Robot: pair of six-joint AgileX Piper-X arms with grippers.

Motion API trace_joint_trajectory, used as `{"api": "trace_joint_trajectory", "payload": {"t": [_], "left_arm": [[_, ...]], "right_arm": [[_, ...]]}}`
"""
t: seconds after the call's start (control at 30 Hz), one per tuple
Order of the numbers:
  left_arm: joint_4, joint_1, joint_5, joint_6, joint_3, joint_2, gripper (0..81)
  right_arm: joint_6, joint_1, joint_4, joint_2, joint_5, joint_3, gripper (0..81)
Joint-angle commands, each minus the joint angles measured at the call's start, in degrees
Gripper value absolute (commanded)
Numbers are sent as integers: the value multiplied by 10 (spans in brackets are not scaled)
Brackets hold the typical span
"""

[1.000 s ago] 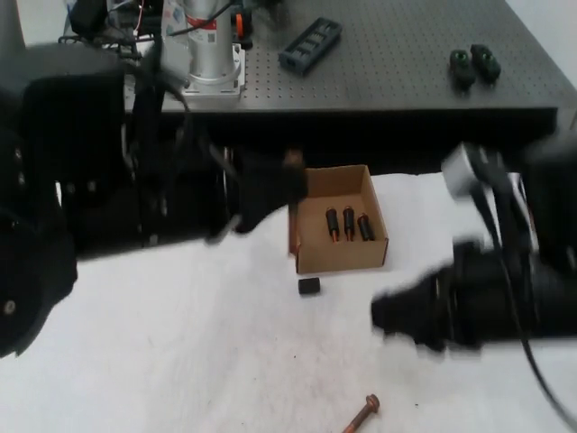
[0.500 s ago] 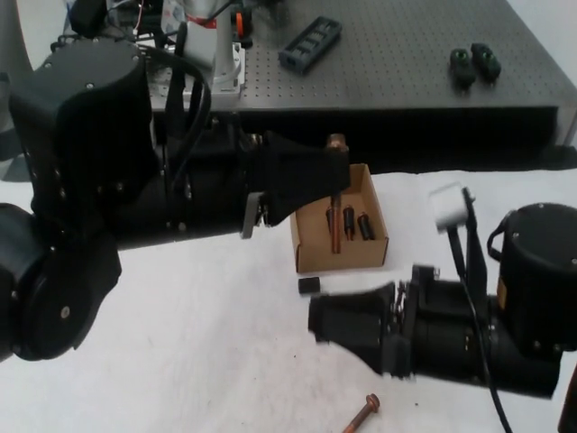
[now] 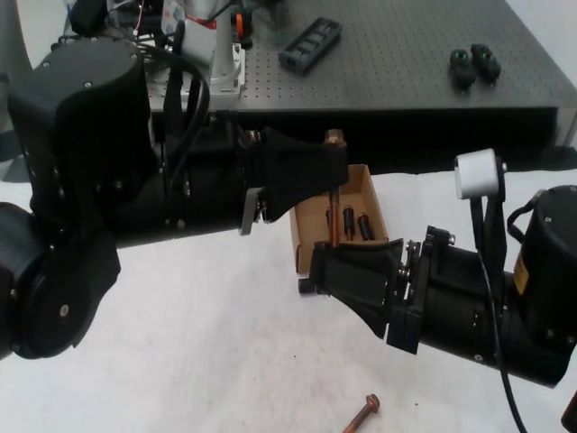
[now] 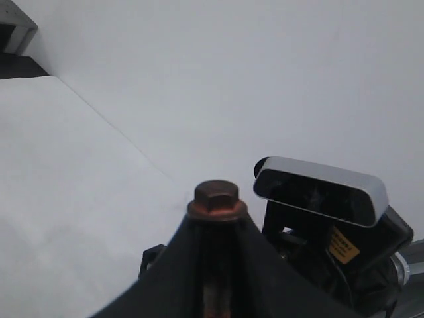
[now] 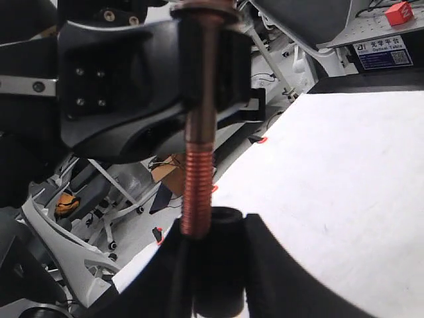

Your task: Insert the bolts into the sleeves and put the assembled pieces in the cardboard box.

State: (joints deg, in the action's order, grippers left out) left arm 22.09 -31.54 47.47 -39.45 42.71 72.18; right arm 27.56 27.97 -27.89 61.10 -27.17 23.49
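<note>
My left gripper [image 3: 330,177] is shut on a copper bolt [image 3: 335,194] and holds it upright above the cardboard box [image 3: 311,257]. The bolt's hex head [image 4: 216,199] pokes out from between the black fingers [image 4: 265,265]. My right gripper [image 3: 317,271] is shut on a black sleeve [image 5: 218,258], close to the bolt's threaded end [image 5: 197,192]. The thread's tip is beside the sleeve's top, not yet lined up with the hole. Assembled pieces [image 3: 349,221] lie inside the box.
A loose bolt [image 3: 361,415] lies on the white cloth near the front edge. A small black sleeve [image 3: 306,288] sits on the cloth before the box, against the right gripper. On the perforated bench behind are a black tray [image 3: 311,43] and two black parts [image 3: 473,63].
The left arm has brought the bolt rightwards over the box and holds it there. The right arm has moved left and towards the box, bringing the sleeve close to the bolt's tip.
</note>
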Motion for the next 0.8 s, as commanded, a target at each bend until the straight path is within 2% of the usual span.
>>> {"api": "trace_joint_trajectory", "payload": {"t": [0.0,0.2,0.77], "left_arm": [[7,-2,-7,0,4,-2,6],[7,-2,-8,9,4,-2,6],[7,-2,12,11,4,-2,6]], "right_arm": [[-6,0,2,-14,8,2,14],[-38,0,88,-43,5,2,14],[-45,0,25,-53,22,2,14]]}}
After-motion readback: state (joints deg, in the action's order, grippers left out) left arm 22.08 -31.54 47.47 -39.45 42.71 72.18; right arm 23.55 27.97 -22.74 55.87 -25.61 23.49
